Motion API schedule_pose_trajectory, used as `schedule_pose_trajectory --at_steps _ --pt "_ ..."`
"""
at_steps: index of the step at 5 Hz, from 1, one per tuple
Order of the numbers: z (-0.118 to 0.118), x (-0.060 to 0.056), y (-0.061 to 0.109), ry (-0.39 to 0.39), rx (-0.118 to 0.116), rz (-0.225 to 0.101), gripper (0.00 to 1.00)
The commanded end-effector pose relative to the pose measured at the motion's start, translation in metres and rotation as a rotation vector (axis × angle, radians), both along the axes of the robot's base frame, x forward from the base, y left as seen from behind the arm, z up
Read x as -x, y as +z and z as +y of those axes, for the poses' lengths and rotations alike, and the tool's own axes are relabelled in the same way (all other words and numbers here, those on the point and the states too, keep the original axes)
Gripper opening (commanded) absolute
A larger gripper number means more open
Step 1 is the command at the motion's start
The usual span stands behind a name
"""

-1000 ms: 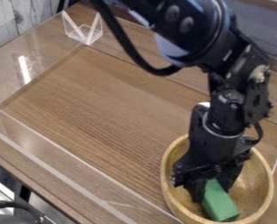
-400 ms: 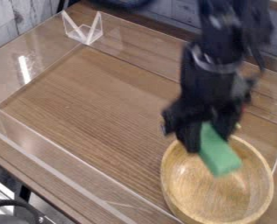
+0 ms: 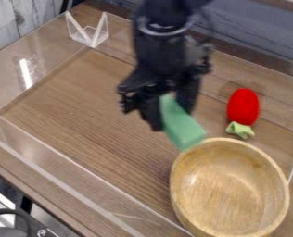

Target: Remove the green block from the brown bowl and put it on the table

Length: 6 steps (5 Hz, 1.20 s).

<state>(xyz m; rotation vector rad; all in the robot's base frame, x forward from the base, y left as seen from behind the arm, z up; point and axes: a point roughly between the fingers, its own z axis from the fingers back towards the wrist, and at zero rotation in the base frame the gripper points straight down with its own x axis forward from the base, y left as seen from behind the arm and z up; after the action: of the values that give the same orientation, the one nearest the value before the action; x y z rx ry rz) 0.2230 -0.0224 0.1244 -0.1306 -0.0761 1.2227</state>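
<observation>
The green block (image 3: 182, 124) hangs in the air, tilted, with my gripper (image 3: 163, 106) shut on its upper end. It is above the table (image 3: 75, 102), just left of and beyond the brown bowl (image 3: 231, 193). The bowl sits at the lower right with nothing inside it. The black arm comes down from the top of the view, with the gripper pointing straight down. The block's lower end hangs close to the bowl's far rim without touching it.
A red strawberry-like toy (image 3: 242, 108) with green leaves lies right of the gripper, behind the bowl. Low clear acrylic walls (image 3: 38, 148) edge the tabletop on the left and front. A clear stand (image 3: 87, 31) sits at the back left.
The gripper has lifted the green block out of the bowl and carried it up and to the left. The bowl now holds nothing, and the red toy has come into view.
</observation>
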Motion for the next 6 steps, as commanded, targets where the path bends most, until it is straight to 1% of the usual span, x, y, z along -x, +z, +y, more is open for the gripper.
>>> schedule_pose_trajectory --at_steps 1,2,3,4,5,6 --pt "-0.004 -0.006 -0.001 0.054 -0.007 -0.044 0.00" --pt "-0.016 -0.011 0.006 0.129 -0.021 -0.059 0.00" --pt "-0.029 -0.018 0.013 0.206 -0.025 -0.069 0.00" --pt "-0.023 -0.019 0.009 0.168 -0.033 -0.090 0.00" --pt "-0.019 -0.018 0.008 0.126 -0.033 -0.100 0.00" --pt "-0.016 -0.014 0.005 0.134 -0.037 -0.111 0.00"
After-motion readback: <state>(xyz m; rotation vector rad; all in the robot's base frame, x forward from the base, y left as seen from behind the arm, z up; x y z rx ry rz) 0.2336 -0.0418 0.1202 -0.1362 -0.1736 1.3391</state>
